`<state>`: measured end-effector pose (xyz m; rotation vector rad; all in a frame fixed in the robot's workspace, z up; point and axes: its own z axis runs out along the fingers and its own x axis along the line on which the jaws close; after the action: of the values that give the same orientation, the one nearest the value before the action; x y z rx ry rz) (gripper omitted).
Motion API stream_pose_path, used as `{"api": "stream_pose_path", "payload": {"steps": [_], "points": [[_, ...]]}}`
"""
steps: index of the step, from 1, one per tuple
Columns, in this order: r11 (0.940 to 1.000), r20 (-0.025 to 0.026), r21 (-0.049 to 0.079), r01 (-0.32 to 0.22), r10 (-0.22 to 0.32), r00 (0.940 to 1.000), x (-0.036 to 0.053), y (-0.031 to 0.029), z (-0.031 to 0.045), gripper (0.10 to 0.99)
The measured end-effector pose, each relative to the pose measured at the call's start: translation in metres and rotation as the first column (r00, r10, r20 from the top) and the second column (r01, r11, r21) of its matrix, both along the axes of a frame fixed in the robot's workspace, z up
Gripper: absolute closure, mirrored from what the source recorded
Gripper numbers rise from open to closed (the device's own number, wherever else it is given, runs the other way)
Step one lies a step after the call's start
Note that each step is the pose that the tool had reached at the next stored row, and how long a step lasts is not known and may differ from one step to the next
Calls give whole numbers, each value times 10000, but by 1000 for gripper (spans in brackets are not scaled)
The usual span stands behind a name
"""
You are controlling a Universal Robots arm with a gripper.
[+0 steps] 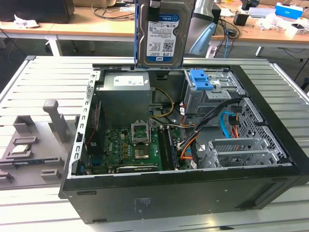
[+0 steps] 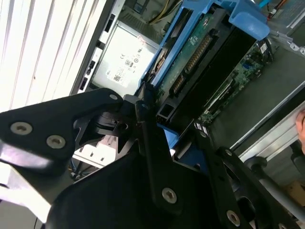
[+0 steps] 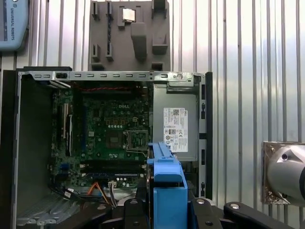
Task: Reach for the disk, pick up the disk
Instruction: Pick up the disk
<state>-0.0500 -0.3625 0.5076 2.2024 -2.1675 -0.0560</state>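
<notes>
Held upright above the open computer case [image 1: 183, 193], the disk [image 1: 161, 36] is a flat silver-grey metal drive with a white-and-blue barcode label on its face and blue plastic rails down its sides; it hangs clear of the case, over the rear edge near the power supply [image 1: 125, 96]. While the exterior view shows that labelled face, the second wrist view shows the drive's other side, a green circuit board with a connector row framed by the blue rail, and the black fingers [image 2: 152, 157] of the end effector [image 2: 167, 143] pressed against the drive's upper end, clamped on it. The first wrist view looks straight down past the blue rail's end onto the case: inside lie the green motherboard [image 3: 109, 133] with its processor socket, the grey power supply beside it, and orange and black cables near the bottom. Seen in the exterior view, a metal drive cage [image 1: 207, 96] carries a blue plastic bracket [image 1: 200, 79]. Beside the case on the slatted counter [image 1: 43, 77] lies a grey foam tray [image 1: 34, 145] holding a small square silver chip [image 1: 21, 150].
</notes>
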Motion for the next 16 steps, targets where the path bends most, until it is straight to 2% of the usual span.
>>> {"api": "stream_pose_path", "payload": {"steps": [2, 5, 9, 13, 16], "points": [[10000, 1, 1, -1, 1, 10000, 0, -67, -2, 718], [10000, 0, 0, 1, -1, 10000, 0, -203, -4, 718], [10000, 0, 1, 0, 0, 10000, 0, -298, -9, 718], [10000, 0, 0, 0, 0, 10000, 0, -469, -14, 718], [10000, 0, 1, 0, 0, 10000, 0, -538, -16, 718]]}}
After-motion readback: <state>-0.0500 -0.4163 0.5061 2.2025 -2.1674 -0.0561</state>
